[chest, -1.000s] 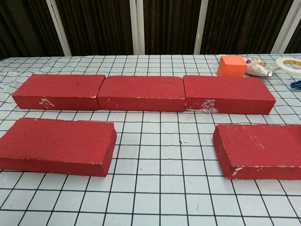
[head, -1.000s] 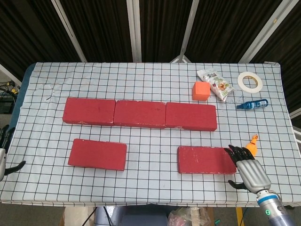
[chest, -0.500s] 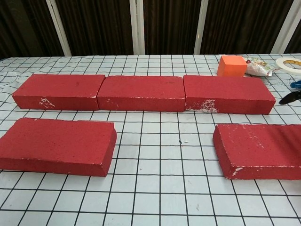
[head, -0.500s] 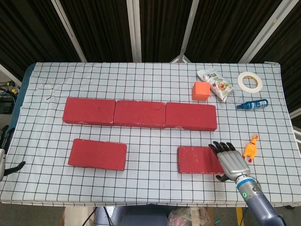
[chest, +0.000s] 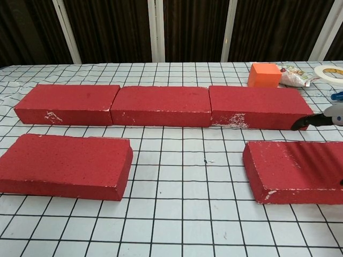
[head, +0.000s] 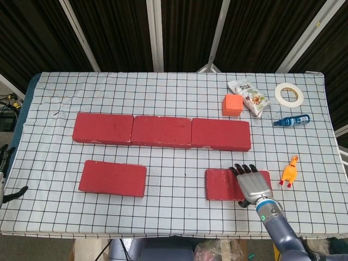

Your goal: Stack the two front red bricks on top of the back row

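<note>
R hand (head: 252, 183), fingers spread, over front-right red rectangular brick (head: 225, 184); L hand (head: 4, 179) at bench edge, grip unclear.

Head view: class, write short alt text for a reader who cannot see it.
The robot's right hand is over the front right red brick on a checked table. Another front brick lies left, before a back row of three red bricks.

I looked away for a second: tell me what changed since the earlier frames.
The right hand slid left from beside the rubber chicken to over the front right brick, fingers spread; whether it touches is unclear. The left hand and all bricks stayed put.
</note>
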You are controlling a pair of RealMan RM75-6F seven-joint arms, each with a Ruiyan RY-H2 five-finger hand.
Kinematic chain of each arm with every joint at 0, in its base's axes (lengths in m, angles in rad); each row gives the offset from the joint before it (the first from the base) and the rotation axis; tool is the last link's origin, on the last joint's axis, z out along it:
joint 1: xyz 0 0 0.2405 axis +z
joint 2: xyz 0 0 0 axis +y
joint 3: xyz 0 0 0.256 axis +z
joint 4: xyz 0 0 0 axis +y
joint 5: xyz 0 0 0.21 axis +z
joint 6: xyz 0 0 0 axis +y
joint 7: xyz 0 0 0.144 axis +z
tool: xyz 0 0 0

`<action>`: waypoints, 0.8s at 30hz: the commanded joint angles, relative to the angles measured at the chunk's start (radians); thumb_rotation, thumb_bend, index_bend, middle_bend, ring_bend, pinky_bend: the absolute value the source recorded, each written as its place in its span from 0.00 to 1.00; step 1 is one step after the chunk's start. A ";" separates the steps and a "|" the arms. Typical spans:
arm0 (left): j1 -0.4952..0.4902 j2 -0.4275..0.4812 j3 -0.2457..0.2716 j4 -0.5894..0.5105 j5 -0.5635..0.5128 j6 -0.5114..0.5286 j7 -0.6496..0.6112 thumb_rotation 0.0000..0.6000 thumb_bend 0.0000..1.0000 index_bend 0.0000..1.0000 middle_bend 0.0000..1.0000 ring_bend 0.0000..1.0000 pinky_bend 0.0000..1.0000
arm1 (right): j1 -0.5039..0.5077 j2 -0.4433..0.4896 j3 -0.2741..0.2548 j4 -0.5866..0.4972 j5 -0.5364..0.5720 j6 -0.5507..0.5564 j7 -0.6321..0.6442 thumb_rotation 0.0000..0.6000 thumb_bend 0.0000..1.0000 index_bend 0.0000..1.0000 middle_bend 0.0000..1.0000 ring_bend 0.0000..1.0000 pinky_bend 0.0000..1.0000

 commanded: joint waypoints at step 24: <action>-0.003 0.000 -0.006 0.005 -0.018 -0.011 0.002 1.00 0.07 0.08 0.00 0.00 0.10 | 0.126 -0.093 -0.031 0.035 0.175 0.087 -0.030 1.00 0.24 0.00 0.00 0.00 0.00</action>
